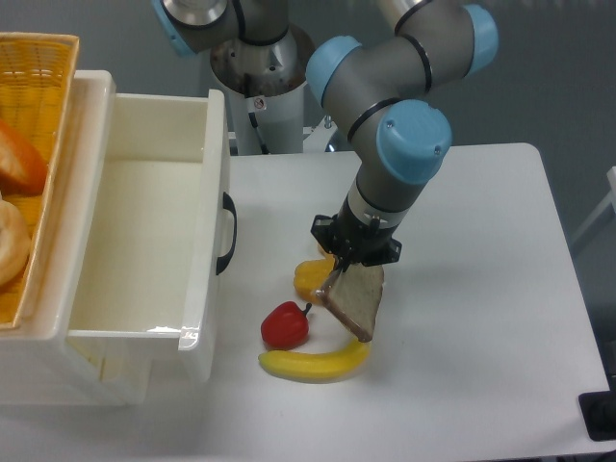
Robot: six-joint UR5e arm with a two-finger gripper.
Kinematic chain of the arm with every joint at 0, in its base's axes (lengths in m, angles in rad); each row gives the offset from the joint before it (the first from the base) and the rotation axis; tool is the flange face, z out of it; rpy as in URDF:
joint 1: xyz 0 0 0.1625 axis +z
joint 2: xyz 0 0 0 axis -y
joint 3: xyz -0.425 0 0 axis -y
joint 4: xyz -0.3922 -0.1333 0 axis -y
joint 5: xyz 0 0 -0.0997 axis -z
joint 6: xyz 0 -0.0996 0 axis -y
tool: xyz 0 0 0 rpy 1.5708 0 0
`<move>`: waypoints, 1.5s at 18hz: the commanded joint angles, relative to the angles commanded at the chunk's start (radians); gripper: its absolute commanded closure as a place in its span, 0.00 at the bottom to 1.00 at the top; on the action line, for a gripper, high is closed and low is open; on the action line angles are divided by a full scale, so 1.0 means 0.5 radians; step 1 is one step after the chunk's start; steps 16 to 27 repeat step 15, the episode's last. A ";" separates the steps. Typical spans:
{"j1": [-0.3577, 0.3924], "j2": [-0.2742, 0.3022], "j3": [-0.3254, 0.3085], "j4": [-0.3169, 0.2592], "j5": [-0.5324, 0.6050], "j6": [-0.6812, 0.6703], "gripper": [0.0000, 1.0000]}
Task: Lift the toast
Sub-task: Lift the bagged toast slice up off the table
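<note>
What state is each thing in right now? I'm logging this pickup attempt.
claw: shut on the toast
toast: held by its top edge, hanging tilted, lifted above the banana
banana: lying on the table
red pepper: resting on the table
yellow pepper: on the table, partly hidden by the toast
white bin: open, nothing inside
wicker basket: holding bread rolls

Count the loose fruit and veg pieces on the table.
3 visible: a red pepper, a banana in front, and a yellow pepper behind the toast. The arm may hide more.
</note>
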 joint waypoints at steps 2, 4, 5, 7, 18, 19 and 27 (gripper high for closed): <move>0.006 0.003 0.000 0.000 -0.003 0.018 1.00; 0.025 0.021 -0.006 -0.009 -0.003 0.052 1.00; 0.037 0.031 -0.012 -0.037 -0.003 0.079 1.00; 0.058 0.037 -0.021 -0.089 -0.006 0.144 1.00; 0.086 0.074 -0.028 -0.110 -0.012 0.147 1.00; 0.086 0.074 -0.028 -0.110 -0.012 0.147 1.00; 0.086 0.074 -0.028 -0.110 -0.012 0.147 1.00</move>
